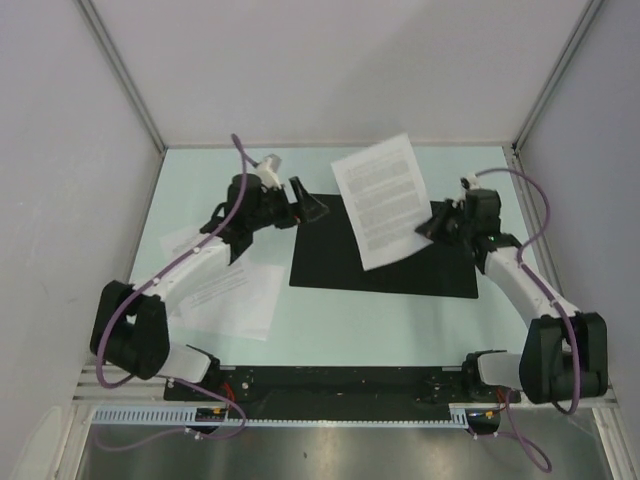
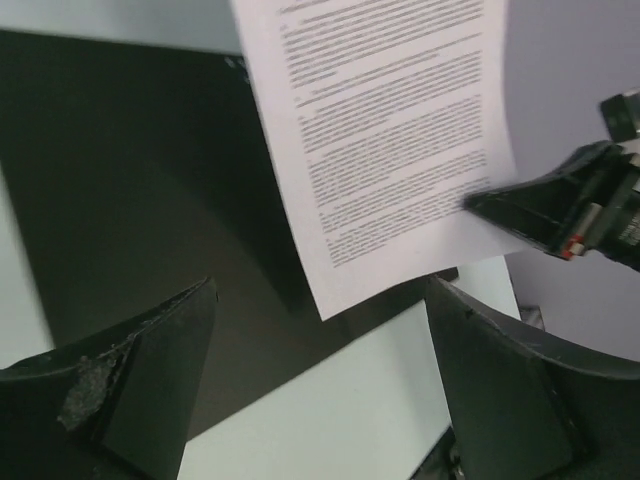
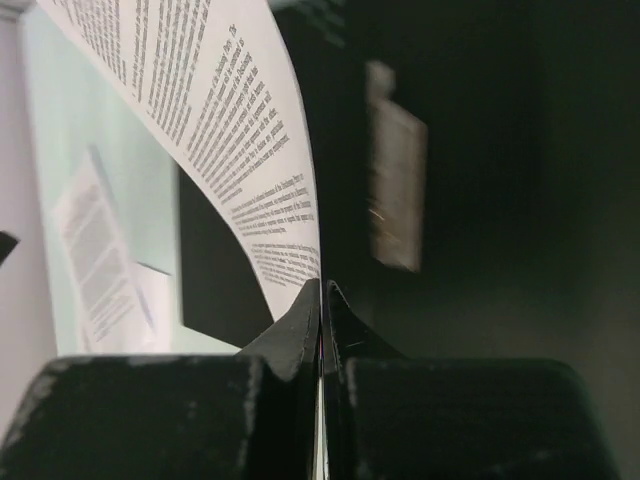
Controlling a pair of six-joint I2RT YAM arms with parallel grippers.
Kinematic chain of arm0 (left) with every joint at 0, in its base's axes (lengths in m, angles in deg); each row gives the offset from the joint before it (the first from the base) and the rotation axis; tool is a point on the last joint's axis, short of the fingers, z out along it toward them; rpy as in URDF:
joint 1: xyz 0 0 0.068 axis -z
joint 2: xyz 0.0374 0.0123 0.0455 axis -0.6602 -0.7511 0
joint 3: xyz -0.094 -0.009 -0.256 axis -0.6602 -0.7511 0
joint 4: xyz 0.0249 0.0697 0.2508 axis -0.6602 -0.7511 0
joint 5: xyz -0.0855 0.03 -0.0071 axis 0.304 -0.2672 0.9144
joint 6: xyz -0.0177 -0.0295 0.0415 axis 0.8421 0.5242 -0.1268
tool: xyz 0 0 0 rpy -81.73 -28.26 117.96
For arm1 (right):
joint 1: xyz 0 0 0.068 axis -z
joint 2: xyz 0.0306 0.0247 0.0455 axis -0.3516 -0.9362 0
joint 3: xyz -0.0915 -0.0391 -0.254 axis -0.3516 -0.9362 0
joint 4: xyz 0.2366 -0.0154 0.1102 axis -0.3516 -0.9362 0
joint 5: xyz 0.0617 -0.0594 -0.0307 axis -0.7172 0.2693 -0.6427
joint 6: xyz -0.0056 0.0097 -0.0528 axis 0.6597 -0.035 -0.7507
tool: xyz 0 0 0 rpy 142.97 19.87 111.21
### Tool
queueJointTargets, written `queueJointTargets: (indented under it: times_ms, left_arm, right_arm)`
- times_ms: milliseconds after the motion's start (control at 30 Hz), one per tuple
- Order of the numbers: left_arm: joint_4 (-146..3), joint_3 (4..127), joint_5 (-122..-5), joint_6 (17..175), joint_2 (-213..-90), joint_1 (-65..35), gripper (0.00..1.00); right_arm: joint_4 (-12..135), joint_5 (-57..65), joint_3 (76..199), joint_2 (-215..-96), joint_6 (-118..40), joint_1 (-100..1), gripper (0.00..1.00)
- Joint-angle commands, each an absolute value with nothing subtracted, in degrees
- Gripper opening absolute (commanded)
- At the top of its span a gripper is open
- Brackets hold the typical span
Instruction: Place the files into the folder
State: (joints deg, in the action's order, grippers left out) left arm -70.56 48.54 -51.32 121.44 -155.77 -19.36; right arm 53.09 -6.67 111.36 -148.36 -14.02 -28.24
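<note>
On my feed the pale green flat tabletop (image 1: 400,320) carries a black flat rectangular folder (image 1: 330,260), lying open at the centre. Well to its left I see loose white printed paper sheets (image 1: 240,300) overlapping each other, flat on the surface.

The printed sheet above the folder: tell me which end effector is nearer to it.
Right. The right end effector is shut on the sheet at its right edge; the left end effector stands open, apart from it, on its left by the folder edge.
</note>
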Motion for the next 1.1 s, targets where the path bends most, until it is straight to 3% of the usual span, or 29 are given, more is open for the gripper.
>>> queueJointTargets:
  times_ms: [0, 267, 533, 833, 967, 1067]
  left_arm:
    - [-63.0, 47.9, -49.4, 126.7, -162.5, -13.9, 0.89]
    - [-58.5, 51.0, -50.0, 128.7, -173.8, -7.9, 0.89]
    - [-57.4, 53.1, -49.5, 130.4, -180.2, -6.7, 0.87]
    - [-57.9, 53.8, -49.5, 130.7, -183.2, -6.7, 0.86]
    - [-57.8, 54.1, -49.4, 131.0, -183.4, -6.7, 0.86]
    - [-57.3, 53.9, -49.4, 131.4, -183.3, -6.4, 0.85]
  right_arm:
    - [50.5, -8.6, 103.0, -139.9, -14.3, -21.0, 0.00]
    - [49.1, -10.8, 94.9, -137.5, -19.6, -6.2, 0.00]
    - [53.7, -19.4, 94.2, -147.7, -25.9, -4.1, 0.00]
    - [54.3, -20.9, 94.1, -150.2, -27.8, -2.0, 0.00]
    - [54.3, -19.5, 94.1, -148.1, -25.6, -1.8, 0.39]
    - [55.1, -18.2, 93.7, -147.7, -23.2, -1.8, 0.54]
